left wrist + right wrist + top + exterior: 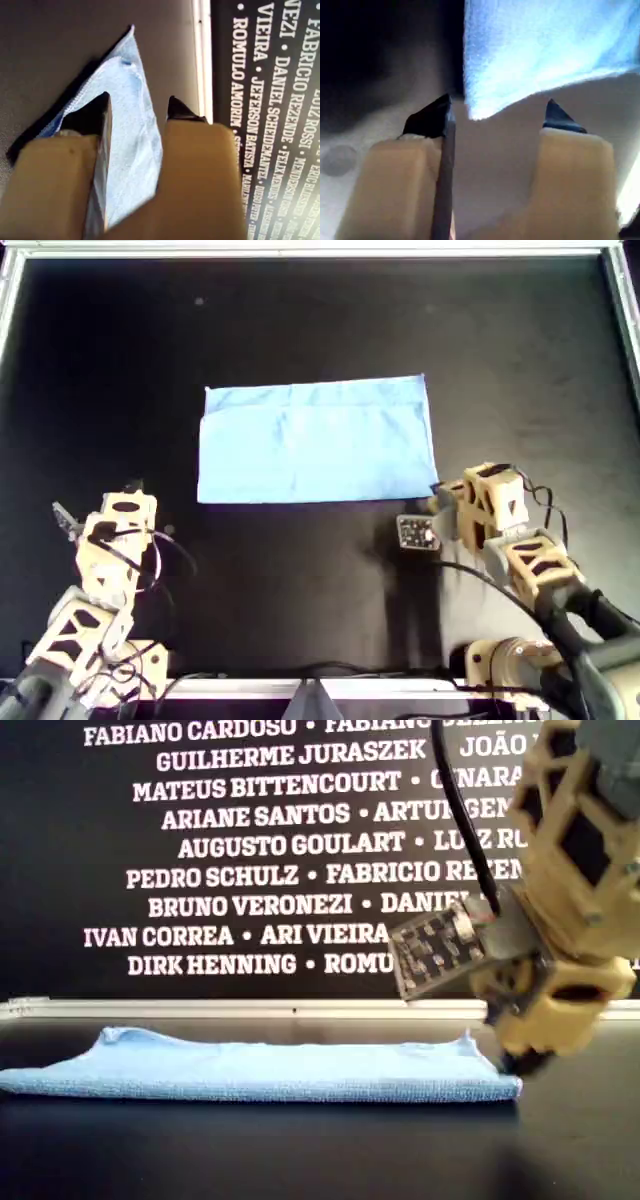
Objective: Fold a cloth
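Observation:
The light-blue cloth (315, 440) lies flat on the black table as a wide rectangle. In the exterior view the cloth (260, 1072) is a low strip. My right gripper (438, 498) is open at the cloth's near right corner in the overhead view, and low beside the cloth's right end in the exterior view (520, 1060). In the right wrist view that cloth corner (545, 45) sits just ahead of the open right gripper (497, 112), touching neither finger. My left gripper (135, 487) stands apart at the overhead view's lower left, open (137, 105), with the cloth (135, 130) seen beyond its fingers.
A white rail (300, 250) runs along the table's far edge. Behind it stands a black wall with white names (300, 820). A small circuit board (415, 532) hangs on the right arm, with cables trailing toward the table's near edge.

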Robot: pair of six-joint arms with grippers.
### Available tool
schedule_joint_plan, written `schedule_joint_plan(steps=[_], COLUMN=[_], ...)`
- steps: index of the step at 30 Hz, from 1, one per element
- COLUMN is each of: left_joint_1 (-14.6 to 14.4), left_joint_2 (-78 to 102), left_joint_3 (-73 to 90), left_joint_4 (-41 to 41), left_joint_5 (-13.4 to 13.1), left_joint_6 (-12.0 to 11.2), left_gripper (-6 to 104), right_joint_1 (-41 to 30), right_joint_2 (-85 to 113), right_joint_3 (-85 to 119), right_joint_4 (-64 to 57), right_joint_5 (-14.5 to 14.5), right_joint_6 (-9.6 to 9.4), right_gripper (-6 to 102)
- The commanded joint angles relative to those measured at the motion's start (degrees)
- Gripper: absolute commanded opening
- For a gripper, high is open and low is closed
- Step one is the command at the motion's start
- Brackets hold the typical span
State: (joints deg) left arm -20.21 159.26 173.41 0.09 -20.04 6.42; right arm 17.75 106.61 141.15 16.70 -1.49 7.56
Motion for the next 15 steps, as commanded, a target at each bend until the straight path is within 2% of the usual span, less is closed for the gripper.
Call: schedule_joint_plan(steps=[1,11,15], left_joint_1=[1.32,1.23,1.23], left_joint_2=[0.18,0.18,0.18], left_joint_3=[-0.35,-0.35,-0.35], left_joint_4=[0.0,0.0,0.0], left_joint_5=[0.18,0.18,0.18], left_joint_6=[0.18,0.18,0.26], left_gripper=[40,40,40], right_joint_1=[0.88,0.88,0.88], right_joint_2=[-1.41,-12.83,-17.93], right_joint_3=[-5.8,-15.03,-19.69], right_joint_4=[-0.53,-0.53,-0.53], right_joint_5=[-1.23,-0.62,-1.41], right_joint_6=[1.58,1.49,1.49], right_gripper=[73,73,73])
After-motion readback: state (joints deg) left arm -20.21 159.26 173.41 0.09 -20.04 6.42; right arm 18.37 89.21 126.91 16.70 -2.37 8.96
